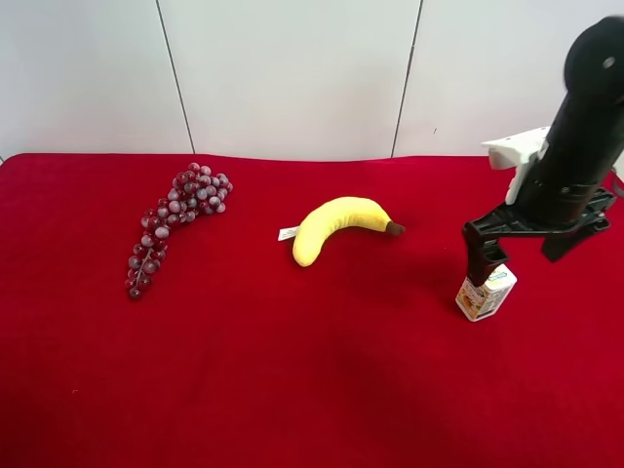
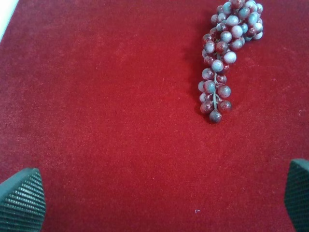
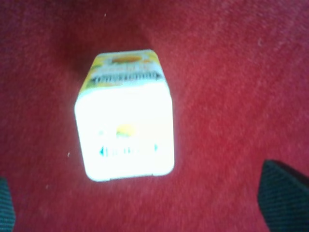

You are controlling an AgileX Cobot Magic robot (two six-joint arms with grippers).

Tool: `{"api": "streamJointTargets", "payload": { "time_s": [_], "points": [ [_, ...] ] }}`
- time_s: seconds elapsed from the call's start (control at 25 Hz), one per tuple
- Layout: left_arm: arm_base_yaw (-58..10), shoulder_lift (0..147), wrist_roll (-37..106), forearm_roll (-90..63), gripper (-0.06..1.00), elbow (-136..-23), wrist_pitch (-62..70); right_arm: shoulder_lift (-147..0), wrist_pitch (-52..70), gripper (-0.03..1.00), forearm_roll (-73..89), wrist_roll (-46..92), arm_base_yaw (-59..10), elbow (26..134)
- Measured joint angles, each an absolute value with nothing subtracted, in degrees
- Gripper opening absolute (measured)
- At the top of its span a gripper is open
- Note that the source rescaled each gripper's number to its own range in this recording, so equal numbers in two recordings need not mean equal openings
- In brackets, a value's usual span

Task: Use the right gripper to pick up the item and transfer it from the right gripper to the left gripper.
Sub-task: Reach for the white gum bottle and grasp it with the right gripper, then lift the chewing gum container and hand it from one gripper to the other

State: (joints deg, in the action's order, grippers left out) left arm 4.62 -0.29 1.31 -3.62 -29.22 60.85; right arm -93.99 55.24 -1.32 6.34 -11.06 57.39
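The item, a small white juice carton with orange-yellow pictures, stands upright on the red cloth at the right of the exterior view. It fills the middle of the right wrist view. My right gripper hangs just above it, open. In the right wrist view the gripper is open and empty, with its fingertips wide apart and the carton between and beyond them. My left gripper is open and empty above bare cloth. The left arm is out of the exterior view.
A yellow plush banana lies mid-table. A purple grape bunch lies to the left and also shows in the left wrist view. The red cloth covers the whole table. A white wall stands behind.
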Motion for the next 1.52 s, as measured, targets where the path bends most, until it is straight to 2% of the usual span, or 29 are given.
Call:
{"api": "streamJointTargets", "payload": {
  "time_s": [0.52, 0.72, 0.88, 1.0, 1.08, 1.12, 1.52],
  "points": [
    [4.62, -0.29, 1.31, -3.62, 1.0, -29.22, 60.85, -99.58, 51.64, 0.95, -2.39, 7.38, -11.13, 57.43],
    [4.62, -0.29, 1.31, -3.62, 1.0, -29.22, 60.85, -101.35, 51.46, 0.79, -2.28, 7.79, -11.13, 57.43],
    [4.62, -0.29, 1.31, -3.62, 1.0, -29.22, 60.85, -101.37, 51.02, 0.61, -2.22, 7.85, -11.13, 57.43],
    [4.62, -0.29, 1.31, -3.62, 1.0, -29.22, 60.85, -101.37, 50.55, 0.36, -2.22, 7.92, -11.13, 57.43],
    [4.62, -0.29, 1.31, -3.62, 1.0, -29.22, 60.85, -101.37, 50.34, 0.09, -2.16, 7.92, -11.13, 57.43],
    [4.62, -0.29, 1.31, -3.62, 1.0, -29.22, 60.85, -101.37, 50.23, 0.0, -2.09, 7.92, -11.13, 57.43],
    [4.62, -0.29, 1.31, -3.62, 1.0, -29.22, 60.85, -101.32, 50.13, 0.01, -1.92, 7.92, -11.13, 57.43]
  ]
}}
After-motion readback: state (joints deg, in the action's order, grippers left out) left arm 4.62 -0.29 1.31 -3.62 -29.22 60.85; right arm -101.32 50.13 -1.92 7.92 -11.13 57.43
